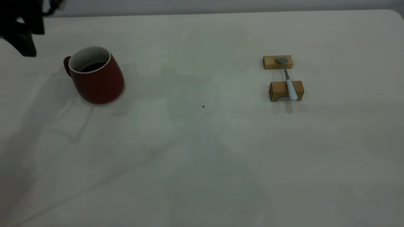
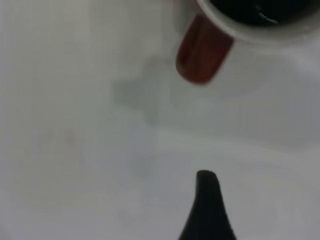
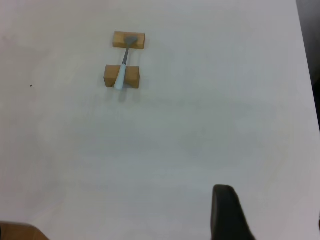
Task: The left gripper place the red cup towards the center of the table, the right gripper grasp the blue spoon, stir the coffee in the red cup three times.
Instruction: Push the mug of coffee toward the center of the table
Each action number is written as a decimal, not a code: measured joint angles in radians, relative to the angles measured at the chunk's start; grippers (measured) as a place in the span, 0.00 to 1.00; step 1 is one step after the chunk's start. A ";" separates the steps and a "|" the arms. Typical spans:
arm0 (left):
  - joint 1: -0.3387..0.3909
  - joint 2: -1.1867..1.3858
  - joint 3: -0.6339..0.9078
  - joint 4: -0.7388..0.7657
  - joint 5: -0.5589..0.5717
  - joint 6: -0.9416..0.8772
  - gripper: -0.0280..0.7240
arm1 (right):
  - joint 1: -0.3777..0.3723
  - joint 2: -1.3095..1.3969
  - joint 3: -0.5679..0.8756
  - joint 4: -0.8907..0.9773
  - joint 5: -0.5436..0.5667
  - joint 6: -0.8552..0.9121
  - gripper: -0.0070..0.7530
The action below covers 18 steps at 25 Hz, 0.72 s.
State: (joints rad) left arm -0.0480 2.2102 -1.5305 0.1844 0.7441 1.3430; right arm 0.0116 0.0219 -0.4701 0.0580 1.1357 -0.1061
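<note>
Red cup (image 1: 96, 77) and blue spoon (image 1: 288, 78) untouched on the desk (image 1: 202, 151).

Cup with coffee (image 1: 93, 66) at 9 o'clock; left gripper (image 1: 19, 31) near, at 10, finger spread indiscernible. Spoon at 3 bridges two wooden blocks (image 1: 285, 90); right gripper (image 3: 227, 212) well apart, likewise indiscernible.

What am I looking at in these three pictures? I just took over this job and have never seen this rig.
It is a two-armed robot at a table. The wide picture comes from a camera on the arms' side of the table; the other two come from cameras on each wrist.

The left gripper hangs at the far left corner, near the red cup, which holds coffee. The left wrist picture shows the cup's handle and rim and one dark finger.

The blue spoon lies across two wooden blocks on the right side. The right gripper shows only as one finger in its own wrist picture, well away from the spoon.

Nothing is held yet.
</note>
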 joint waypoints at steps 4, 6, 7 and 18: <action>0.000 0.065 -0.041 -0.045 -0.030 0.062 0.91 | 0.000 0.000 0.000 0.000 0.000 0.000 0.63; 0.000 0.090 -0.057 -0.058 -0.042 0.096 0.90 | 0.000 0.000 0.000 0.000 0.000 0.000 0.63; 0.000 0.104 -0.066 -0.064 -0.047 0.108 0.90 | 0.000 0.000 0.000 0.000 0.000 0.000 0.63; -0.023 0.200 -0.139 -0.072 -0.087 0.165 0.83 | 0.000 0.000 0.000 0.000 0.000 0.000 0.63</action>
State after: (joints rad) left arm -0.0706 2.4097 -1.6700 0.1127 0.6575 1.5083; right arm 0.0116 0.0219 -0.4701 0.0580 1.1357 -0.1061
